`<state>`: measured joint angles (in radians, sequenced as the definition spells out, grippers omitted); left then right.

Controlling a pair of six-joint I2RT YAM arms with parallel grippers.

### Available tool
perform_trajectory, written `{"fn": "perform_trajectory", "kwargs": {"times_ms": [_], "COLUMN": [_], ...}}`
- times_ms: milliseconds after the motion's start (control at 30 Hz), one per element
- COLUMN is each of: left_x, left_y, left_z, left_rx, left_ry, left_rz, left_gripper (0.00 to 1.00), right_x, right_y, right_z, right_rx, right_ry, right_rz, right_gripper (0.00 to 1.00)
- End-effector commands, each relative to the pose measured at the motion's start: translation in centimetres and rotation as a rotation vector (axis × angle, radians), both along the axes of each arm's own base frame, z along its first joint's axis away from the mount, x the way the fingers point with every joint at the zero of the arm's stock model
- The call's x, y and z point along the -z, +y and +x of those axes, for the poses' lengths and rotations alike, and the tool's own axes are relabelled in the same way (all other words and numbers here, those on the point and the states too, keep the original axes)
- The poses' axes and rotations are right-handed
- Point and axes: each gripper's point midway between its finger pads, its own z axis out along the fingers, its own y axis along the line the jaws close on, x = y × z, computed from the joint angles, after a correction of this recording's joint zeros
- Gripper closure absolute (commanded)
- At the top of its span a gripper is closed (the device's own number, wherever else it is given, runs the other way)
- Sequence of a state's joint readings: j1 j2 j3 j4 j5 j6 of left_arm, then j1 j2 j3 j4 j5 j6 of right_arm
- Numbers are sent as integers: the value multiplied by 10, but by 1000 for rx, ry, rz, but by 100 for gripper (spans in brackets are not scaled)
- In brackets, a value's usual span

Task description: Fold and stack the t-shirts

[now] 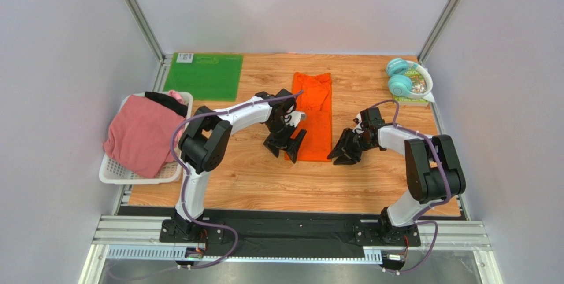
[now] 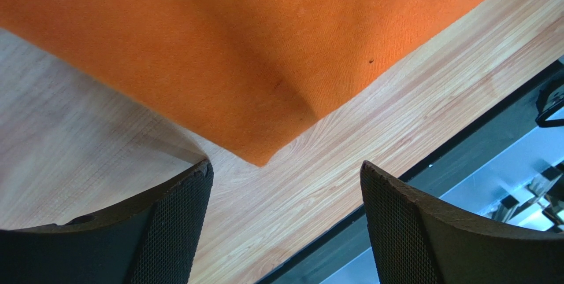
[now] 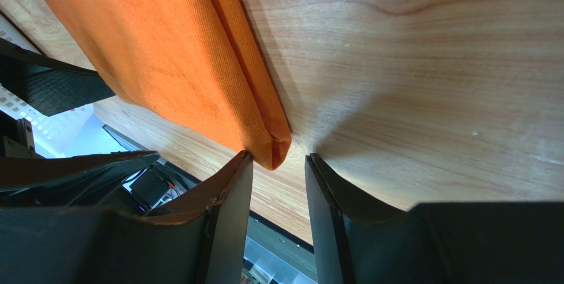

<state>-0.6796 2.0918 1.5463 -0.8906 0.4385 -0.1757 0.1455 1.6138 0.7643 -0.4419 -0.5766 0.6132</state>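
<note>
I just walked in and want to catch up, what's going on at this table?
Two robot arms are folding an orange shirt, which lies as a long folded strip mid-table. The left gripper is open at the shirt's near left corner. The right gripper has the near right corner between its open jaws, not yet clamped. A pink shirt and a black shirt sit in the basket at the left.

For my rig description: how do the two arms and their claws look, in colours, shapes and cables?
The left arm and right arm have white links, black joint housings and black base plates. A lilac cable runs along each. The left claw and right claw have two black fingers each; the left's pads are mesh-textured.
</note>
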Motion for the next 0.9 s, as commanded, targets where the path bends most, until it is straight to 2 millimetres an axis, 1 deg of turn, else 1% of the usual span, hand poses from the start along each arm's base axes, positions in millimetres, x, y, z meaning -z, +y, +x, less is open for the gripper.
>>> {"fn": "perform_trajectory", "kwargs": {"times_ms": [0, 133, 300, 433, 633, 700, 867], "left_x": [12, 20, 36, 43, 46, 49, 51], "left_y": [-4, -2, 4, 6, 10, 12, 14], "left_z": [12, 15, 16, 14, 7, 2, -1], "left_rx": [-26, -40, -49, -49, -44, -45, -60], "left_ry": [-25, -21, -16, -20, -61, -63, -74], "left_rz": [13, 38, 92, 128, 192, 204, 213], "left_gripper": [12, 17, 22, 27, 32, 34, 39], "right_x": [-9, -6, -3, -2, -4, -5, -6], "right_y": [4, 5, 7, 9, 9, 9, 11], "right_z": [22, 26, 28, 26, 23, 24, 23], "right_rx": [-2, 1, 4, 6, 10, 13, 14], "right_ry": [-77, -74, -66, -58, -62, -66, -64], "right_rz": [17, 23, 37, 48, 56, 57, 73], "right_gripper": [61, 66, 69, 71, 73, 74, 76]}}
